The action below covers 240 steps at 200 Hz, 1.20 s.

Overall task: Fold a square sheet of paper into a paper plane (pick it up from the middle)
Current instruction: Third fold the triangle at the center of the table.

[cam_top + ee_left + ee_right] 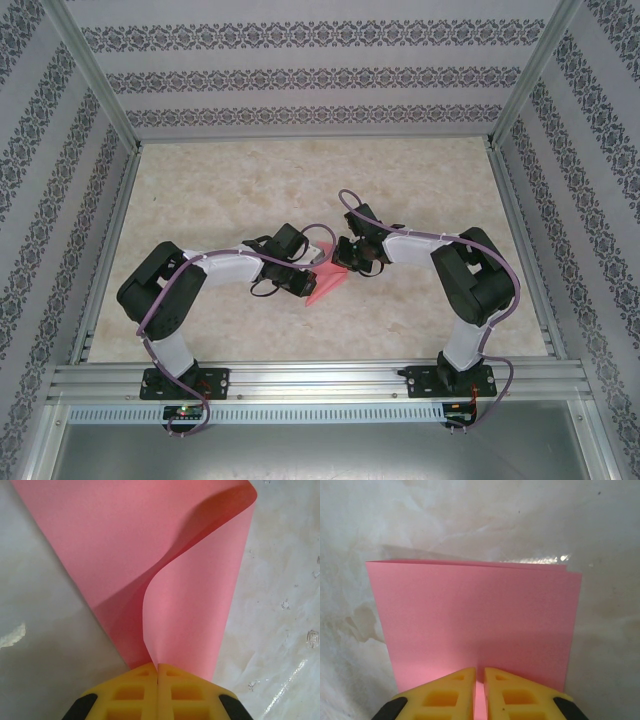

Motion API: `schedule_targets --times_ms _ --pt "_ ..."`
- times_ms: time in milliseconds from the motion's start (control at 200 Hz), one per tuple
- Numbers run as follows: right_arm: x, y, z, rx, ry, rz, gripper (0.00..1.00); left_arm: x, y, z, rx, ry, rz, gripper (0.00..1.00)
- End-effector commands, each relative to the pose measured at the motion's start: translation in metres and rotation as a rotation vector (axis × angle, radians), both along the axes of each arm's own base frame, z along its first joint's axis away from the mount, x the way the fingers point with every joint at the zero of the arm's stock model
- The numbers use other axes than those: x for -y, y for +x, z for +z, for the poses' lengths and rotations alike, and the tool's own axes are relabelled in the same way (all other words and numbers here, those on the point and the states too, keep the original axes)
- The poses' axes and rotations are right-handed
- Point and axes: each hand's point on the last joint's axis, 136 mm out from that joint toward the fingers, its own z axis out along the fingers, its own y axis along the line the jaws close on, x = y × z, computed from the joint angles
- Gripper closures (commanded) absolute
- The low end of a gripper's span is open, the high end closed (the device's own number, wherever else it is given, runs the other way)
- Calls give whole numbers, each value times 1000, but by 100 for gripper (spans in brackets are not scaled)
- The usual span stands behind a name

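The square sheet of paper (326, 284) is pink-red and lies between the two arms at mid-table. In the left wrist view the sheet (150, 545) curls upward, and my left gripper (158, 666) is shut on a raised flap of it, its yellow fingers (130, 690) pressed together. In the right wrist view the sheet (475, 610) looks doubled over, with two layered edges at its far side. There my right gripper (479, 670) sits at the near edge, jaws a narrow slit apart, and pink shows through the gap. From above, the left gripper (316, 262) and right gripper (343, 262) nearly meet over the paper.
The marbled beige tabletop (230, 190) surrounds the paper. Patterned walls and a metal frame post (100, 80) enclose it on three sides. An aluminium rail (320, 380) carrying both arm bases runs along the near edge.
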Motion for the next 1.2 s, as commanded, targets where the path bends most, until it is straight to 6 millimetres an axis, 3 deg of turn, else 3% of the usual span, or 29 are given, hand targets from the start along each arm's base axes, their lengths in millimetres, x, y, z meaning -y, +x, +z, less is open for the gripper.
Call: schedule_targets --times_ms 0,190,290,465,669,859,1194 --pt "-4 5 14 46 2 -5 85 -5 7 -9 0 27 27 98" --pt "5 15 62 179 43 -68 83 -6 6 -11 -7 29 28 98" --pt "11 9 74 219 93 -115 85 -6 6 -11 -8 30 28 98" --pt "3 -21 69 228 232 -153 92 -5 6 -10 -8 27 26 98" --pt "-31 -47 56 192 343 -105 96 -4 7 -11 -8 29 26 98" --pt "-49 -53 36 152 356 -83 96 -5 7 -10 -10 34 28 98" --pt "-43 -56 19 132 320 -90 95 -7 7 -12 -10 49 38 98"
